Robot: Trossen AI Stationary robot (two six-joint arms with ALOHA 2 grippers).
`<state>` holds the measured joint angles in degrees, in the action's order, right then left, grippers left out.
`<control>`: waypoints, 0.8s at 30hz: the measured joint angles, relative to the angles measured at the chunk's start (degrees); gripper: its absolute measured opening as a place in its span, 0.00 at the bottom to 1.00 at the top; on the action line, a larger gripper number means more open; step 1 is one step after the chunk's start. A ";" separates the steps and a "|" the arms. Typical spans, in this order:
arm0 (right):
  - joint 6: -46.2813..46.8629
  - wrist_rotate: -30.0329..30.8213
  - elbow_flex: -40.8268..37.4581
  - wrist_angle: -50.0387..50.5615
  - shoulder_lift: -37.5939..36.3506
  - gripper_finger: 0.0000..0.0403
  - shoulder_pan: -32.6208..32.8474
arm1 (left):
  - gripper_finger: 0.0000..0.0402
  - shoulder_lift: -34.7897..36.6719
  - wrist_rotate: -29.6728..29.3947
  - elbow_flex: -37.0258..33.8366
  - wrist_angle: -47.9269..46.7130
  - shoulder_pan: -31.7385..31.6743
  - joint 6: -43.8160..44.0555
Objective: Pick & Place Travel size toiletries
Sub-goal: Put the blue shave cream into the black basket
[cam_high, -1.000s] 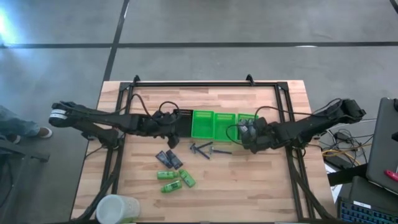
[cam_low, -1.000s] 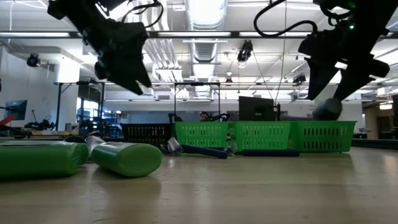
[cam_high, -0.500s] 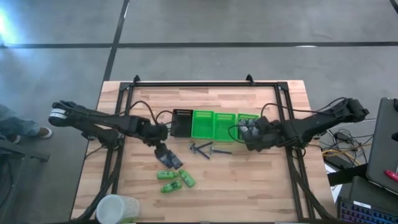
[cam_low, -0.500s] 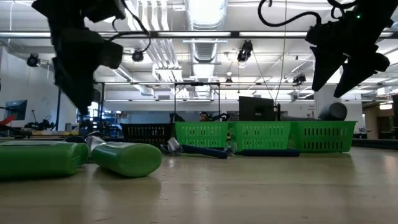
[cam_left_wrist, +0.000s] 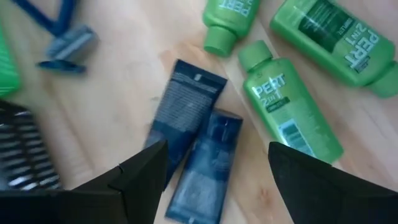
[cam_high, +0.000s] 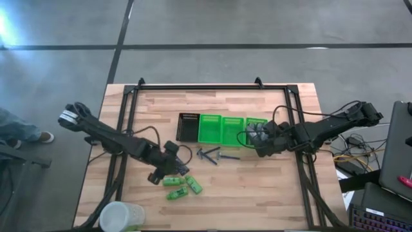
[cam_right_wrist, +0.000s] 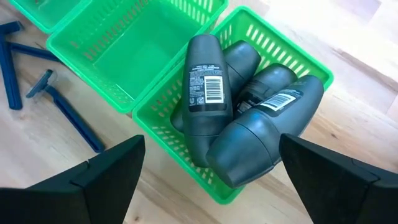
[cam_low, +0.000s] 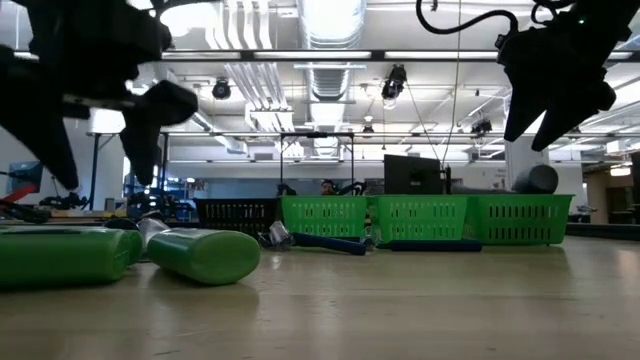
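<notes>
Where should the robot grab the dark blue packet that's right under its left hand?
Probably across the middle of the dark blue packet, from straight above. It lies flat on the wooden table, so only its thin long edges give a hold. The left gripper hovers open over it. A second packet touches one side, so the fingers should slip in carefully there.

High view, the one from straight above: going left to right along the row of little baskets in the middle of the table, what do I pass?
Black slotted tray → first green tray → second green tray → third green tray, holding grey bottles, with the right end effector partly over it.
</notes>
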<state>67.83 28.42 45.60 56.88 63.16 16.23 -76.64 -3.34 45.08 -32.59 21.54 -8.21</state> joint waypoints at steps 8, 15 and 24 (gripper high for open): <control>1.19 -0.03 -0.02 0.03 0.00 0.91 0.00 | 0.70 -8.54 4.24 0.00 4.98 -0.43 -2.22; 2.30 -0.24 -0.04 -0.02 0.00 0.91 0.00 | 0.57 -10.72 4.59 0.00 4.98 -0.55 -2.16; 2.70 -0.26 -0.07 -0.11 0.02 0.91 0.00 | 0.32 -12.24 4.75 0.09 5.48 -0.83 -2.23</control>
<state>70.53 28.16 45.54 56.77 63.18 16.23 -88.88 1.41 45.17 -27.11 20.71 -10.44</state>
